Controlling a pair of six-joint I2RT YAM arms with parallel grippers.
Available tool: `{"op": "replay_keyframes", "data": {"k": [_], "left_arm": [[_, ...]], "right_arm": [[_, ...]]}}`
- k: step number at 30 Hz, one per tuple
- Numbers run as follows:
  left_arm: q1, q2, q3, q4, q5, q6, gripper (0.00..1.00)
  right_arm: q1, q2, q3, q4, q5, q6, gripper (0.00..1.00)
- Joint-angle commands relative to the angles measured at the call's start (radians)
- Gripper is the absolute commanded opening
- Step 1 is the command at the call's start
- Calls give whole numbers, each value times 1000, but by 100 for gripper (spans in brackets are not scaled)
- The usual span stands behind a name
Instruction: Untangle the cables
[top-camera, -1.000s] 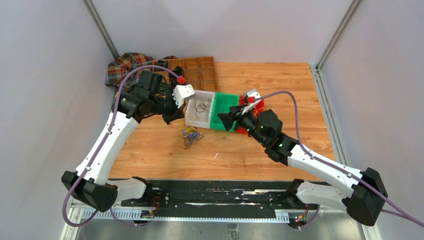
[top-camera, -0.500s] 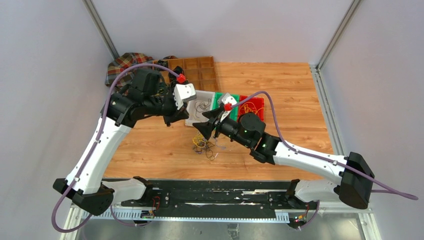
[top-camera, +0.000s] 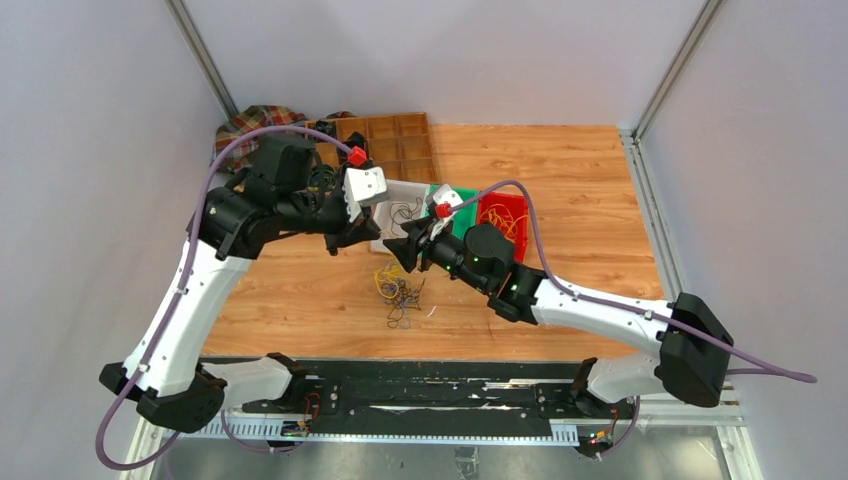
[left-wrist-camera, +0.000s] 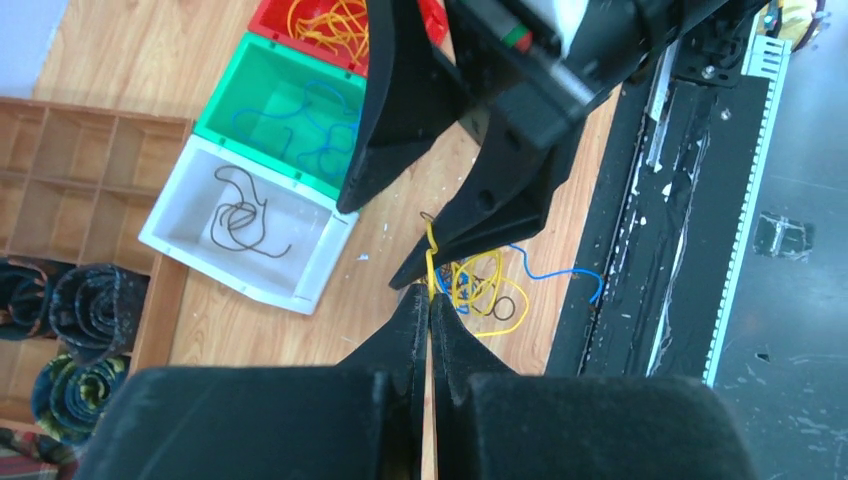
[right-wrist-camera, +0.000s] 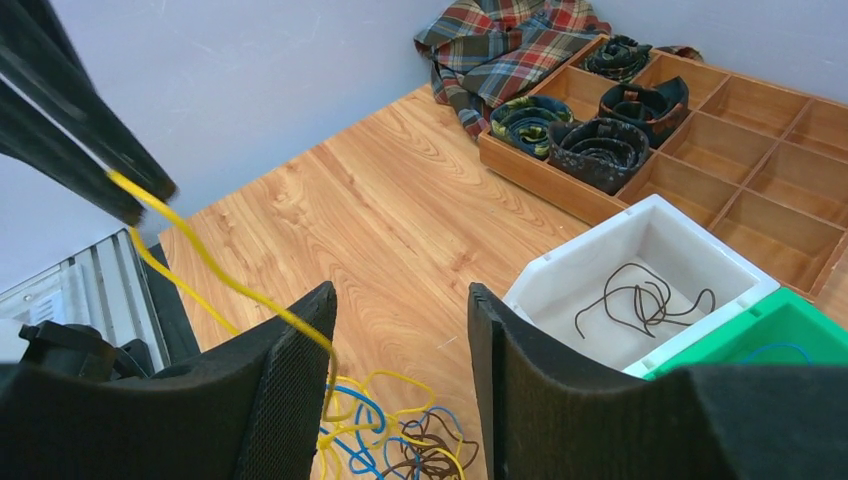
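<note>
I have the left pincer (left-wrist-camera: 428, 295) clenched tight on a single yellow cable (right-wrist-camera: 200, 265), its two fingers pressed together with the strand pinched right at their tips. From there the strand slants down to the loose tangle of cables (top-camera: 398, 293), a small heap of yellow, blue and dark loops lying on the wooden table (top-camera: 560, 160) just in front of the white bin (left-wrist-camera: 300, 290), on the side nearer the arm bases.

My right pincer (right-wrist-camera: 400, 330) is released, its jaws spread with a clear gap between them. It hangs above that tangle, just in front of the white bin, and the slack yellow strand runs past the inner edge of one of its fingers (right-wrist-camera: 290, 400). I cannot tell whether strand and finger touch. The jaws grip nothing.

Inside the white bin lies one black cable (left-wrist-camera: 245, 215), curled in a few loose loops. Touching the white bin on the side away from the left arm is a green bin (left-wrist-camera: 250, 80) with blue cables (left-wrist-camera: 310, 130) in it, and beyond that a red bin (left-wrist-camera: 275, 15) holding yellow cables (left-wrist-camera: 325, 20).

Behind the white bin, toward the back wall, sits a wooden tray (right-wrist-camera: 760, 150) of square compartments, some holding rolled dark bundles (right-wrist-camera: 600, 135). A plaid cloth (right-wrist-camera: 510, 45) lies bunched at the tray's far corner.
</note>
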Motion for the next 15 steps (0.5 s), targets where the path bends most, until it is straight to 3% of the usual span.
{"op": "replay_keyframes", "data": {"k": [1,15], "left_arm": [[-14,11,89,-4,49,-27,0],[-17,89,437,-8,-21,-10,0]], "right_arm": [[13,35,27,60,21,23,51],[13,164,-189,266,83,151,46]]}}
